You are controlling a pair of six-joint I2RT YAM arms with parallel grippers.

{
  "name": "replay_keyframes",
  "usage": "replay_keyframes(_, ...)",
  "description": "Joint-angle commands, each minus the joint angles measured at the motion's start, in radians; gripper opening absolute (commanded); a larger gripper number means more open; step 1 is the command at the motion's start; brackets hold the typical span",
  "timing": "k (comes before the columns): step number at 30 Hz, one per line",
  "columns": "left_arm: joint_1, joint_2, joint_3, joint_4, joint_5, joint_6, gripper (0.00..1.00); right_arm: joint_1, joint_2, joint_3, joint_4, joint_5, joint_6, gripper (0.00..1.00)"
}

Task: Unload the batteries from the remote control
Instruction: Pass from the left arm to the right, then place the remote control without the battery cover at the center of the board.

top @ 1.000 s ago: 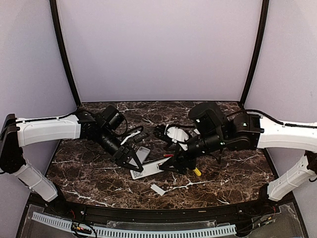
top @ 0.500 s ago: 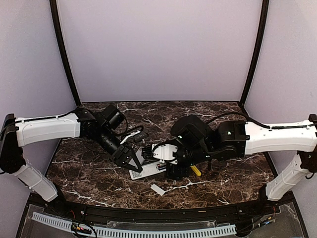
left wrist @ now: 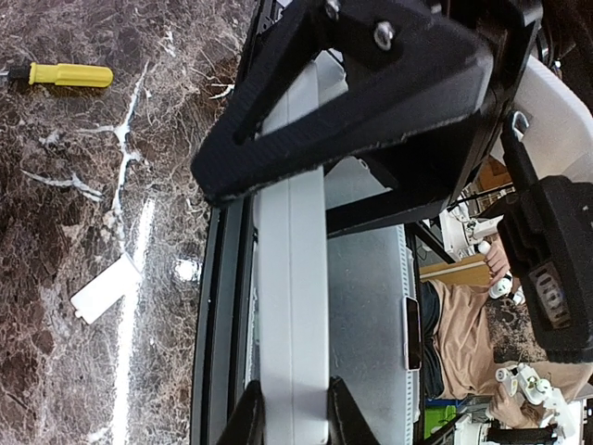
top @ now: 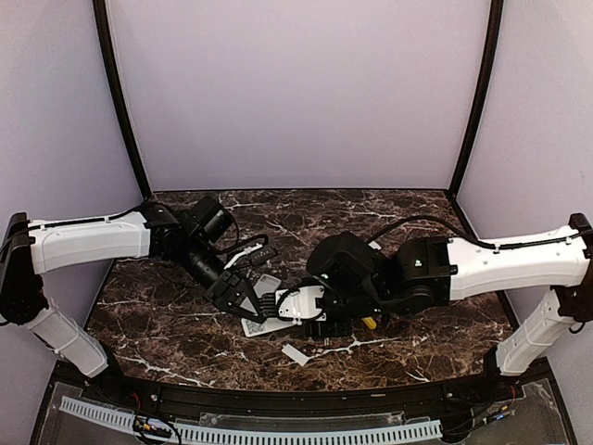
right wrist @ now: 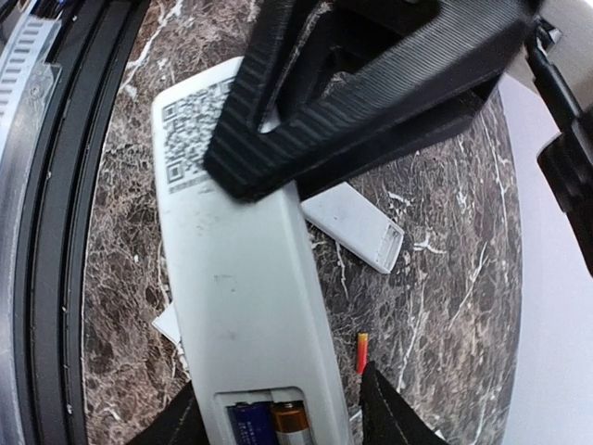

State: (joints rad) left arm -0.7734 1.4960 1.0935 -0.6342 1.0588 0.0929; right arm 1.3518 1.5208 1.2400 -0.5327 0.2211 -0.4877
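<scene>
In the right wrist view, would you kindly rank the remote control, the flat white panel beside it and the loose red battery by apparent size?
1. remote control: largest, though it is also nearest the camera.
2. flat white panel: clearly smaller, with one end hidden.
3. red battery: smallest by far.

Right arm (top: 500, 260) turned its gripper and lowered it a little. Right gripper (right wrist: 278, 413) stayed near screwdriver (left wrist: 69, 74) and close to left gripper (left wrist: 292, 417). It now straddles remote (right wrist: 241, 278) at open battery end. Jaws narrower than before; contact with remote unclear.
</scene>
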Motion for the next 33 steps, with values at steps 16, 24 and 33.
replay_keyframes(16, 0.02, -0.215, -0.075, 0.235, -0.279, -0.143, 0.67, 0.027, -0.018, 0.002, -0.002, 0.059, 0.119, 0.21)
replay_keyframes(24, 0.078, -0.533, -0.259, 0.501, -0.774, -0.19, 0.98, -0.122, -0.054, -0.053, 0.0, -0.137, 0.447, 0.22)
replay_keyframes(33, 0.201, -0.402, -0.143, 0.453, -0.986, -0.188, 0.99, -0.182, 0.113, -0.057, -0.004, -0.215, 0.78, 0.21)
